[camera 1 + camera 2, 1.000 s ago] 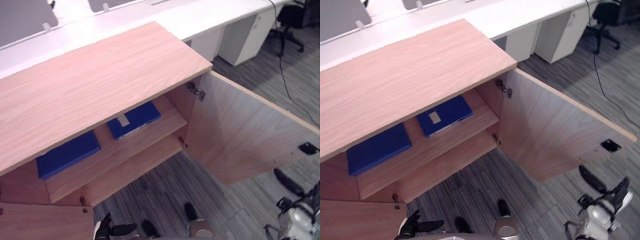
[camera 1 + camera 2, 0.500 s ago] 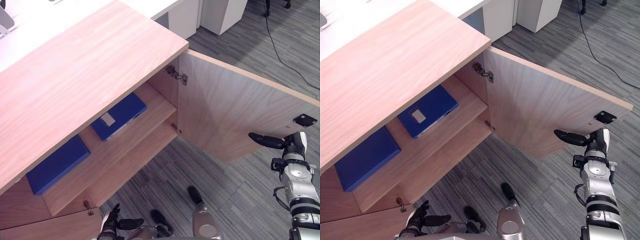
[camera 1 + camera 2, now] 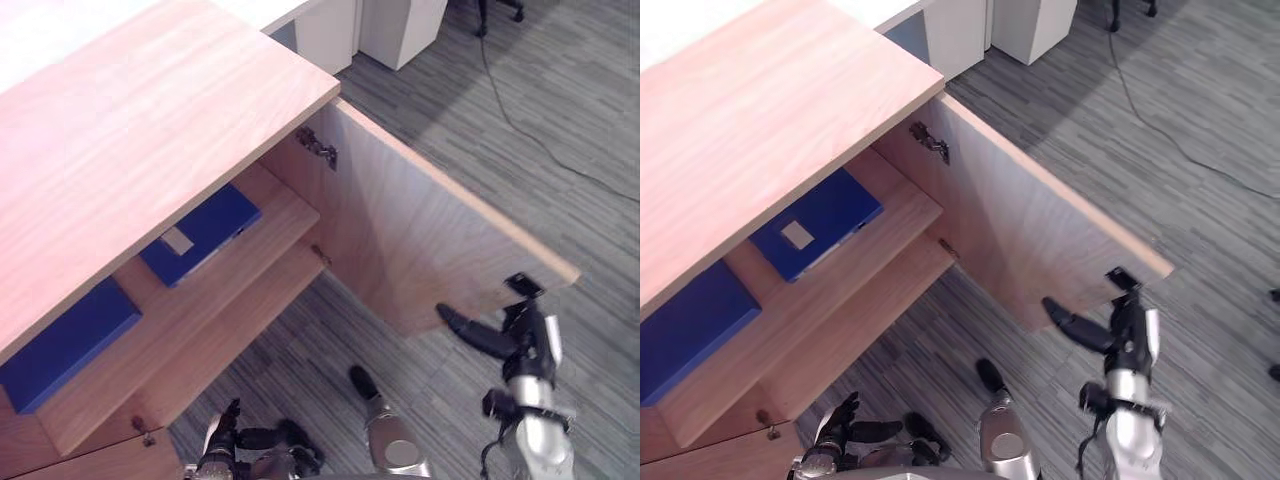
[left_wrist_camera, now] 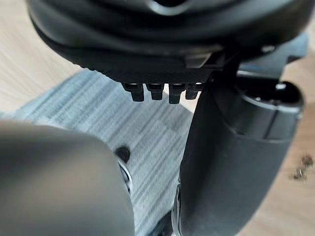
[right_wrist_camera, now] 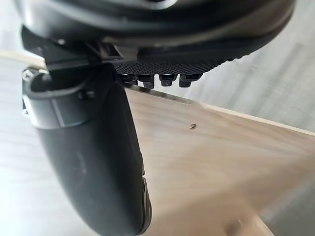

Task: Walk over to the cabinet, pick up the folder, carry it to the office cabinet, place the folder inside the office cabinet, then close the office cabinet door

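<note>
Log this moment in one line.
step: close door | door: open | folders: two on shelf | right hand: open, by door's free edge | left hand: open, low

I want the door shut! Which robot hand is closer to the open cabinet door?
Right. The right hand points at the free edge of the door; the left hand hangs low near the other side of the cabinet.

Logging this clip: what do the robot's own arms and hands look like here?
The right arm is silver-grey metal in rounded segments with darker rings between them. The right hand is dark, nearly black, with slender fingers. Its wrist view shows a finely textured palm pad and a thick, smooth, glossy thumb. The left hand is equally dark.
</note>
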Robot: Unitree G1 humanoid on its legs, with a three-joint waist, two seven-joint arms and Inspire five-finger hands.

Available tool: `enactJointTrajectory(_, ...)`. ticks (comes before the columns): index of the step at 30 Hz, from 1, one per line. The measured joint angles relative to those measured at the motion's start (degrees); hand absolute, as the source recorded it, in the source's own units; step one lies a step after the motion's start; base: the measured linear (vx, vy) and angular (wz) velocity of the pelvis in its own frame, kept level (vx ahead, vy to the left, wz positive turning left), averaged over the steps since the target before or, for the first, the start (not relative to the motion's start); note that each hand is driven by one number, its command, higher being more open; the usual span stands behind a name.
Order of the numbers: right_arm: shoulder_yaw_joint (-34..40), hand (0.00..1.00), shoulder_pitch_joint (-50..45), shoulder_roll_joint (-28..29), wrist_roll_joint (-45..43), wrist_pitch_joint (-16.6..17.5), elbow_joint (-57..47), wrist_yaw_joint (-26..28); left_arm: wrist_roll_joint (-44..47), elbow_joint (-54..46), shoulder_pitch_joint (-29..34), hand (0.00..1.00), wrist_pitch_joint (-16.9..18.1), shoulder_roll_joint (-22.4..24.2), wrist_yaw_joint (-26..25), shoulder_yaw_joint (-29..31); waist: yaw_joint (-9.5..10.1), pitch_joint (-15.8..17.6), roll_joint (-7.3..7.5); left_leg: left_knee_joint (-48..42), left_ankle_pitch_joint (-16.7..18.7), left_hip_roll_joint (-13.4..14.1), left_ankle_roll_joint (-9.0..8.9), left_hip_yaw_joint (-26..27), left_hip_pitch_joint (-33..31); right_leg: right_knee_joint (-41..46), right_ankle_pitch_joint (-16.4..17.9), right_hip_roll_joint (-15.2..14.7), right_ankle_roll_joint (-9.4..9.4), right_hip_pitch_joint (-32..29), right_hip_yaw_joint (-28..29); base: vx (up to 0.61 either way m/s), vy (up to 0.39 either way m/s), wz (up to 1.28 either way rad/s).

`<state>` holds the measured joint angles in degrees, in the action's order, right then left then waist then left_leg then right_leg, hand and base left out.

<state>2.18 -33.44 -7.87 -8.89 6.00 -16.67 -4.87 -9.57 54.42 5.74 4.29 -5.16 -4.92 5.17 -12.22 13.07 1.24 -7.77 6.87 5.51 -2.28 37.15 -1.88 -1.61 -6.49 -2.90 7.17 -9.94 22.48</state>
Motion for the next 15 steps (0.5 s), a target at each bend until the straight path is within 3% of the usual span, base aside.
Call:
enactJointTrajectory(3,-6.67,1.0,-4.92,-2.48,0.04,0.03,-1.42,4.17,-1.89,0.38,-1.32,1.0,-0.25,-1.2,0.23,-0.63,-0.18,-0.04,1.99,-2.57,1.18,1.2,0.07,-0.12,-0.35,0.95,0.0,0.47,0.0,0.33,-0.07,-0.04,-0.021,-0.03)
enactJointTrajectory(8,-16.33,1.0,-5.4,-8.36,0.08,-0.22,-1.52,9.28,-2.19,1.86,-4.27,1.0,-0.35,-3.83,0.47,-3.31,0.51,-0.13,3.98,-5.0,1.35,1.74,0.27,-3.78,-1.59,2.7,0.15,0.29,-0.1,0.83,-2.99,-0.07,-0.033,0.27)
enactJointTrajectory(12,-25.35,1.0,0.34,-11.42,0.08,-1.56,-1.47,12.09,-2.87,1.98,-5.54,1.0,-0.4,-4.66,0.42,-5.29,4.18,-0.42,4.84,-6.18,0.71,1.05,1.13,-10.78,-3.78,4.88,2.45,-0.56,-0.9,1.39,-9.26,-0.09,-0.034,0.65)
enactJointTrajectory(15,-26.78,1.0,8.46,-11.07,0.4,-1.56,-0.47,12.38,-2.55,1.9,-5.4,1.0,-0.81,-4.63,0.42,-5.19,6.36,-0.56,5.03,-5.36,-0.99,0.01,1.44,-14.52,-5.74,4.91,2.94,-1.68,-1.38,1.22,-13.27,-0.07,-0.026,0.89)
